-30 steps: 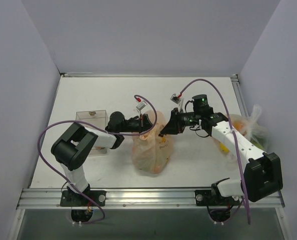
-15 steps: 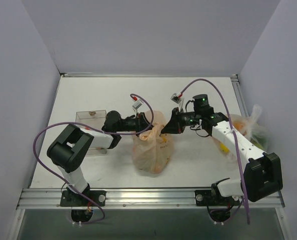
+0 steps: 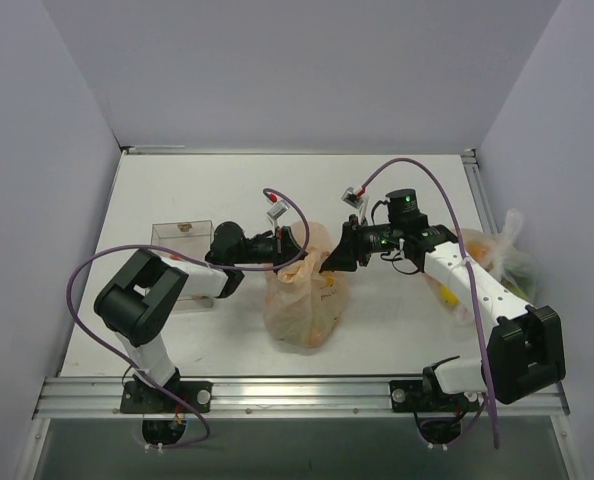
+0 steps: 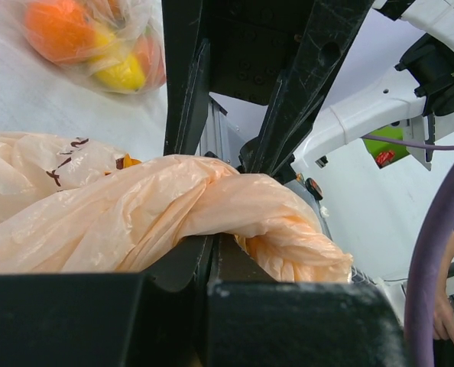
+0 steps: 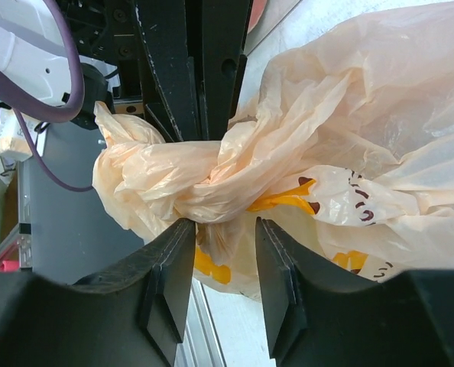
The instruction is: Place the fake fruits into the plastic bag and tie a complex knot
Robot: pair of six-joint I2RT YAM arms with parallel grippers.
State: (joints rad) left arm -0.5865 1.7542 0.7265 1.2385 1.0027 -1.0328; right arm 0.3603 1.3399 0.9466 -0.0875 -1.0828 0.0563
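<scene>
White tabletop, lilac walls all round. Plastic bag [image 3: 305,300] sits mid-frame in top view, betw. the two arms, belly on the table, neck drawn up. Fake fruits [image 3: 317,325] show only as darker orange lumps thru its lower part.

Left gripper [image 3: 295,243] is at the neck on the frame-left side. In its wrist view the fingers are pressed together w/ peach plastic bunched over them, so it's clamped on the bag's twisted handle. Right gripper [image 3: 331,260] is opposite, frame-right. Its wrist view shows jaws standing apart, twisted bunch [image 5: 185,180] just past the tips, nothing pinched.

Clear bag [image 3: 497,258] w/ more fruit lies at right edge, clear tray [image 3: 182,237] at left, both apart from the work.

Step, I'd say: tying. Filling looks done, knot not yet snug. Next prob. needs right to close on a free strip & draw it thru, away from left, w/o tearing the thin film.
</scene>
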